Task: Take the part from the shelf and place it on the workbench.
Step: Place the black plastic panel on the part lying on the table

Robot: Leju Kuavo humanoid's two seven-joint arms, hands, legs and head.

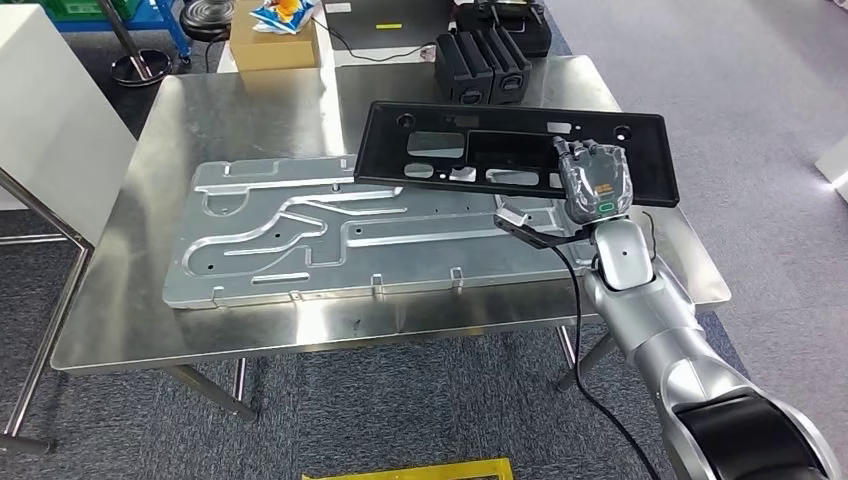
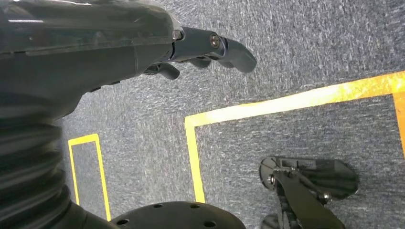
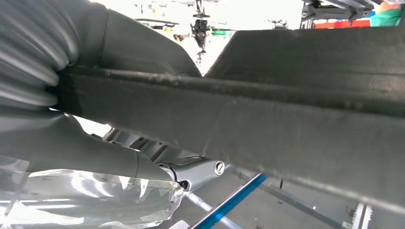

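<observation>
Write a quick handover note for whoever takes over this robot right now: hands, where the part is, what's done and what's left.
Right hand grips the near edge of the black part, holding it over the workbench, above the far right of the metal plate.
Left hand hangs over the carpet, fingers apart, holding nothing.
Done: the part is off the shelf and at the bench.
Left: lower it, release, withdraw. Whether it already touches the plate cannot be told.

Workshop: steel workbench (image 1: 130, 300), grey carpet (image 1: 760, 90) with yellow floor tape (image 2: 193, 157).
</observation>
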